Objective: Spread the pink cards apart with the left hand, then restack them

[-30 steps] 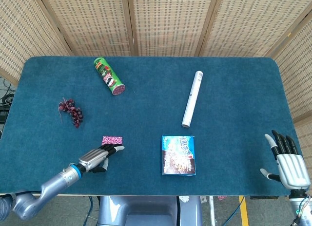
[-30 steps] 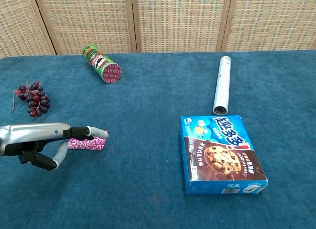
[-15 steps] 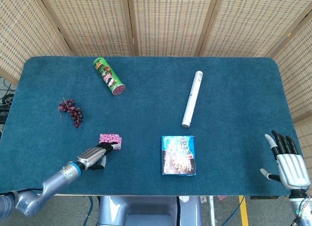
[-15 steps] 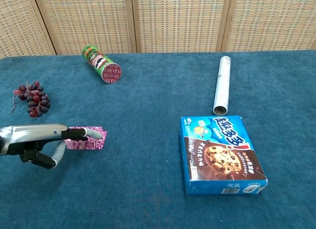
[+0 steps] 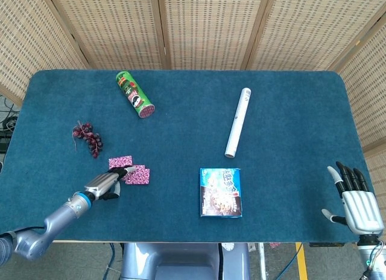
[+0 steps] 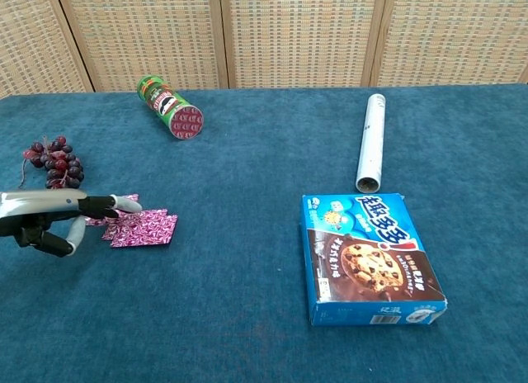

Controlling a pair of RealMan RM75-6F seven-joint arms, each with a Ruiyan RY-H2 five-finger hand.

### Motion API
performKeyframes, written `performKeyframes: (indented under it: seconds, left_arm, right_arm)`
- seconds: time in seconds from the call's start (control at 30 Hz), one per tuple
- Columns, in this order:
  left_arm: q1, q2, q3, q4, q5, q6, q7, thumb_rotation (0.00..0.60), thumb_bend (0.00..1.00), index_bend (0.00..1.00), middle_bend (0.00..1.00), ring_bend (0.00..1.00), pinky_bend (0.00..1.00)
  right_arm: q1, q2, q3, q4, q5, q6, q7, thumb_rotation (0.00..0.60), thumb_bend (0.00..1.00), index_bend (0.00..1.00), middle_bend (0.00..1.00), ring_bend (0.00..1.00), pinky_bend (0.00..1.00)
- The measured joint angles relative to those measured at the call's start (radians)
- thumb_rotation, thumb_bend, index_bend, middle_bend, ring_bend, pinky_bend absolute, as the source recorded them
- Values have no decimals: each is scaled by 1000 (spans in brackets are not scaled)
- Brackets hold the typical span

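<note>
The pink patterned cards lie fanned on the blue cloth. One card (image 5: 120,162) sits up-left of the others (image 5: 138,175). In the chest view the larger fan (image 6: 145,229) shows to the right of my fingers, and a corner of another card (image 6: 101,221) peeks out under them. My left hand (image 5: 106,184) (image 6: 56,220) reaches in from the lower left, its extended fingertips (image 5: 125,170) pressing on the cards; it grips nothing. My right hand (image 5: 356,199) hovers with fingers spread beyond the table's right front corner, far from the cards.
Purple grapes (image 5: 88,139) (image 6: 54,163) lie just behind the cards. A green chip can (image 5: 135,95) (image 6: 171,108) lies at the back left, and a white tube (image 5: 237,122) (image 6: 371,142) right of centre. A blue cookie box (image 5: 221,192) (image 6: 371,255) lies front centre.
My left hand has slid leftward and toward the grapes, dragging the top cards. The single stack has become a fan of overlapping cards. The right hand has not moved.
</note>
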Motion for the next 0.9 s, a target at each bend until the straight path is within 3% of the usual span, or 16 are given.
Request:
performKeyframes:
  seconds: [0.37,0.63,0.9]
  left_arm:
    - [26,28,-5,37,19,31,-71,600,1000,0,0,0,0]
    - [58,94,-20,-60,129,172,-172,600,1000,0,0,0,0]
    - [47,131,16,-165,225,182,-166,600,1000,0,0,0,0]
  right_arm:
    - [0,0,1,-2,1,2,-1,600,0,0,0,0,0]
    - [0,1,0,-4,0,1,0,600,0,0,0,0,0]
    - [-1,2,0,-4,0,2,6,600,0,0,0,0,0]
